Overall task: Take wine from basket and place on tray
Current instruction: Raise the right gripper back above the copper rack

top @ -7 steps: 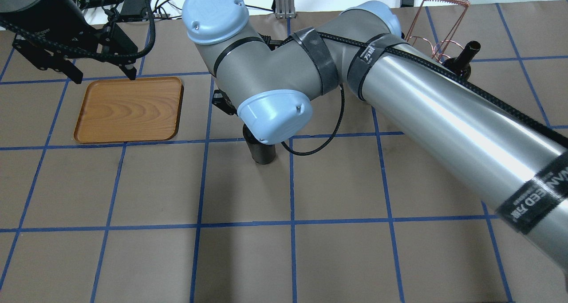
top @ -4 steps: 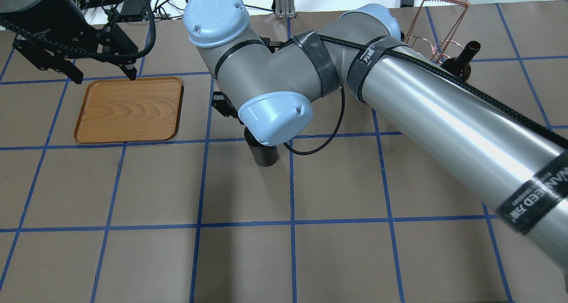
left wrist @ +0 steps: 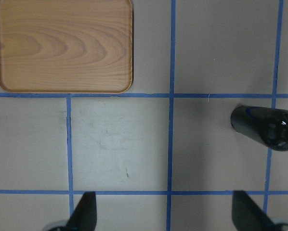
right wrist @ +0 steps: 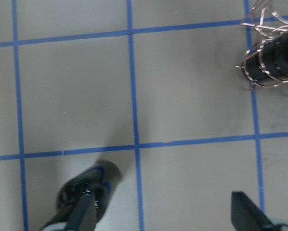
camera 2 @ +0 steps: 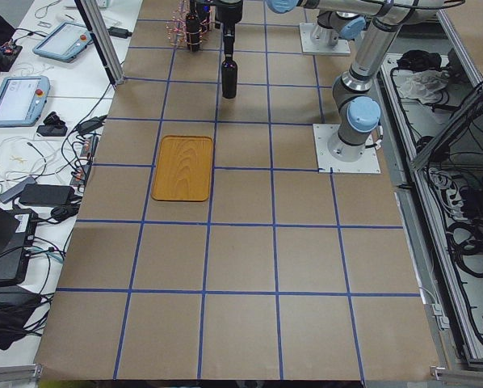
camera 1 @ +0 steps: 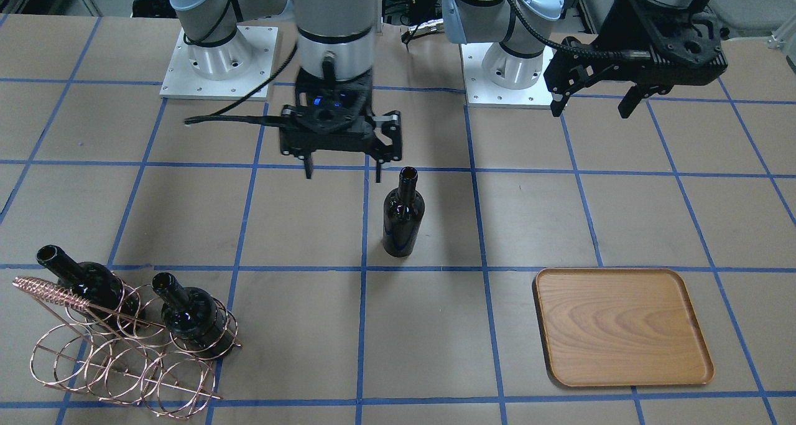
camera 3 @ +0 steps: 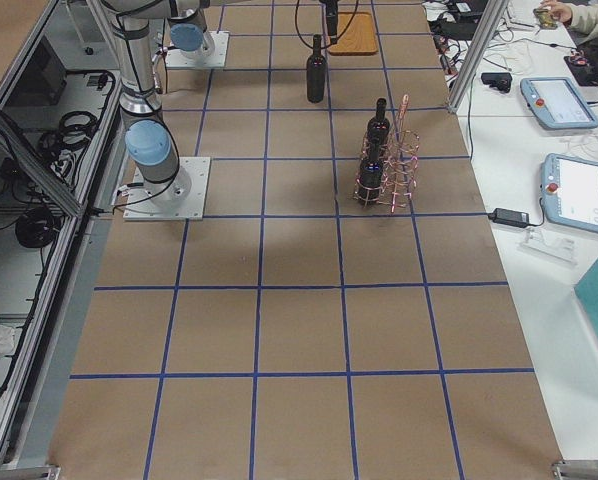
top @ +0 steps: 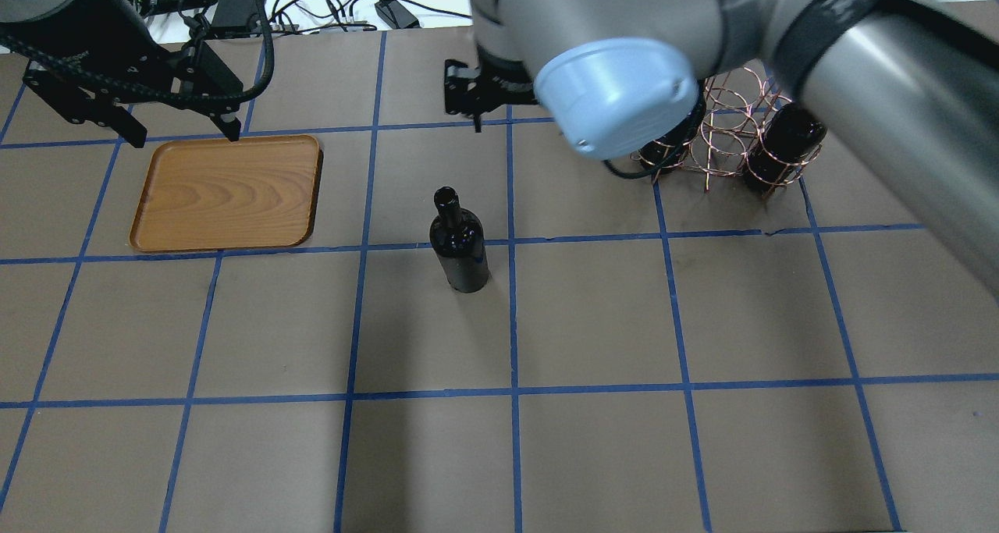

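One wine bottle (camera 1: pixel 403 216) stands upright and free on the table's middle; it also shows in the overhead view (top: pixel 459 244). My right gripper (camera 1: pixel 342 174) hangs open and empty above it, a little to the robot's side; in the right wrist view the bottle (right wrist: pixel 86 192) lies by one fingertip (right wrist: pixel 84 214). The wooden tray (camera 1: pixel 622 325) lies empty. My left gripper (camera 1: pixel 589 109) hovers open and empty beyond the tray's robot-side edge (top: pixel 226 193). The copper wire basket (camera 1: pixel 124 356) holds two more bottles (camera 1: pixel 87 282) (camera 1: pixel 193 316).
Brown paper with blue tape lines covers the table. The right arm's elbow and forearm (top: pixel 780 41) hang over the basket (top: pixel 726 139) in the overhead view. The arm bases (camera 1: pixel 217 64) stand at the robot's side. Pendants and cables lie past the table's far edge.
The right arm has risen and swung away from the standing bottle, which now shows whole. The basket is partly uncovered too. The left arm and tray have not moved.
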Robot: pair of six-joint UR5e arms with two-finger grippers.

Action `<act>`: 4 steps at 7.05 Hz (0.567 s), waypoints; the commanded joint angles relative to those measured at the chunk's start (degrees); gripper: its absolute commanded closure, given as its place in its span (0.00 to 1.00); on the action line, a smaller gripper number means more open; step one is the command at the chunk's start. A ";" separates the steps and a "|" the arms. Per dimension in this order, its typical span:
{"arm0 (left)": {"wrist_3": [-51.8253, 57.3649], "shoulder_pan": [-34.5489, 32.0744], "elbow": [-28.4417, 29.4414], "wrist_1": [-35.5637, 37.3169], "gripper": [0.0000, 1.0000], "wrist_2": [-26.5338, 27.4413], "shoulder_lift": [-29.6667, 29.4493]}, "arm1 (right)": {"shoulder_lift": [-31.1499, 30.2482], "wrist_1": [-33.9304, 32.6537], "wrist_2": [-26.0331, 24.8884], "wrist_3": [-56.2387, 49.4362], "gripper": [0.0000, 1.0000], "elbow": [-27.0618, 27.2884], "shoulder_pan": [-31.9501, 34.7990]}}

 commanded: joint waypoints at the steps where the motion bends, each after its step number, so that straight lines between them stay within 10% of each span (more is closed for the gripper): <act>1: 0.00 0.00 0.00 0.00 0.00 -0.01 0.00 | -4.58 8.81 0.04 -18.49 0.00 0.14 -10.92; 4: 0.00 0.00 0.00 0.00 0.00 0.07 0.08 | -8.00 9.08 0.48 -23.55 0.00 0.40 -19.75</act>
